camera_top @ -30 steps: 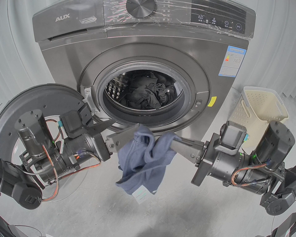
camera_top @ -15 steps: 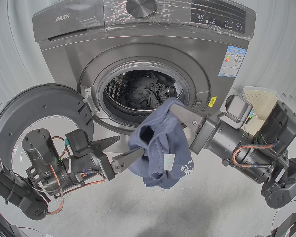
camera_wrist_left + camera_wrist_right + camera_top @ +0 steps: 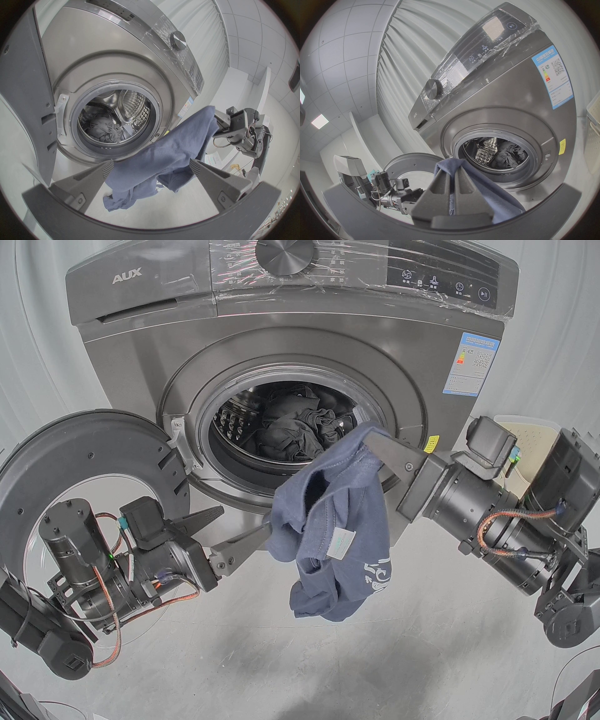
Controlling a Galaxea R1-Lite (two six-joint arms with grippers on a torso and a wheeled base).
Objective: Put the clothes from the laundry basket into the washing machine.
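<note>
Washing machine [image 3: 287,346] stands front-on, grey, with its round door [image 3: 81,452] swung fully open to the robot's left. Drum [image 3: 131,103] holds a heap of dark clothes [image 3: 294,424] lying low in the opening.

Blue garment [image 3: 337,521] hangs in the air in front of the lower right part of the opening, outside the drum. Its top corner sits level with the door seal. The rest drops in loose folds toward the floor [image 3: 387,665] and stops short of it. A white tag [image 3: 339,544] shows mid-fold, with pale print just below it.

Right gripper [image 3: 370,439]: reaches in from the robot's right, near the right rim of the opening. Jaws pressed together, pinching the top corner of the blue garment. In the right wrist view the cloth is squeezed between the 2 jaws and spills over them.

Left gripper [image 3: 245,520]: lower, to the robot's left of the garment, in front of the open door. Jaws spread wide. In the head view 1 jaw tip touches the garment's left edge, and the other stands clear of it. In the left wrist view the cloth hangs across the gap between the 2 tips, unclamped.

Laundry basket [image 3: 531,430]: cream, on the floor to the right of the machine, mostly hidden behind the right arm. Cannot tell its contents.
</note>
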